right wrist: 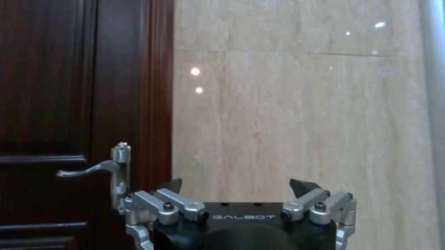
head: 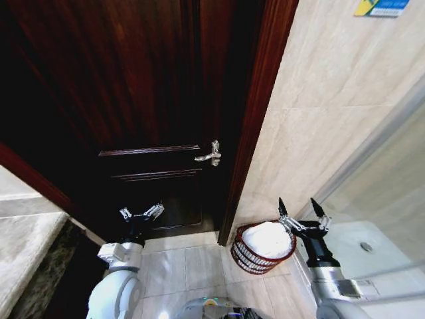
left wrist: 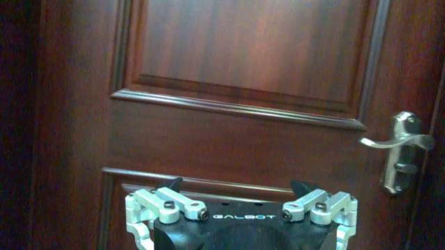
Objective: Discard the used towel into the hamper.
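1. Hamper [head: 263, 248] stands on tiled floor [head: 189, 266] at foot of beige wall [head: 312, 133], just right of dark wood door [head: 133, 86]; white towel [head: 268, 238] heaped inside, filling it to the rim.
2. Right gripper [head: 305, 211] sits at hamper's 2 o'clock in head view, by the rim's right edge; jaws spread wide, holding nothing, tips pointing up. Touching the rim or not: cannot tell.
3. Left gripper [head: 141, 213] is well apart at hamper's 9 o'clock, in front of door; jaws wide open, empty.
4. Hamper's axis: roughly upright, mouth up, leaning a bit toward 1 o'clock in head view; round, tapering to base.
5. Silver lever handle [head: 210, 155] on door sits at 11 o'clock from hamper, well above it.
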### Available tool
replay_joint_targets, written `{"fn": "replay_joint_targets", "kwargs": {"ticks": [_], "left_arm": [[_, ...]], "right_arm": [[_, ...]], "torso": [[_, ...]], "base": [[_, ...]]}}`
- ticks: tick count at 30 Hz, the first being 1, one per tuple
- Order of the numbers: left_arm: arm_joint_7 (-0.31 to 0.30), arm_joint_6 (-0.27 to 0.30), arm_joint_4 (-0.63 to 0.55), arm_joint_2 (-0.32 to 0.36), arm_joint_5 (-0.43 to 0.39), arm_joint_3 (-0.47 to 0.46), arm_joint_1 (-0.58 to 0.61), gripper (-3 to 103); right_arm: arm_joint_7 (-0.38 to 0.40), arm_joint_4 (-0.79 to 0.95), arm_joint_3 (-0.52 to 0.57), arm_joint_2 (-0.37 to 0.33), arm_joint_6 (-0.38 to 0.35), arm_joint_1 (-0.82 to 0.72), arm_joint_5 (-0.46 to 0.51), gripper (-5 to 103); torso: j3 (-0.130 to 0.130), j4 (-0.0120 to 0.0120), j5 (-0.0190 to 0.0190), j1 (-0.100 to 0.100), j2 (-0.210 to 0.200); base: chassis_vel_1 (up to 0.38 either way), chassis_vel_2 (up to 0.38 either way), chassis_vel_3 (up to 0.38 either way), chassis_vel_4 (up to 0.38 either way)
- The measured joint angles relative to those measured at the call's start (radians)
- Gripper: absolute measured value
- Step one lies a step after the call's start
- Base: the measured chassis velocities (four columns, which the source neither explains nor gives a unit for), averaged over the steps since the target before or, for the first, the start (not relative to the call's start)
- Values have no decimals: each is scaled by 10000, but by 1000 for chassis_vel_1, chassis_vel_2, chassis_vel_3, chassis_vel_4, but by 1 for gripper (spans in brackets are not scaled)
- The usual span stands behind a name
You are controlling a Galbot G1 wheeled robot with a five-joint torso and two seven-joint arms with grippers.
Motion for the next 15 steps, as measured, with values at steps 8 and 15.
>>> {"fn": "replay_joint_targets", "kwargs": {"ticks": [8, 15], "left_arm": [[0, 0, 0, 2, 0, -2, 0, 100], [0, 0, 0, 1, 0, -3, 1, 100]], "right_arm": [[0, 0, -2, 2, 0, 0, 0, 100], [0, 0, -2, 2, 0, 1, 0, 100]], "torso": [[-58, -1, -1, -49, -104], [-81, 3, -2, -64, -143]], "base": [[72, 91, 60, 44], [95, 78, 85, 89]]}}
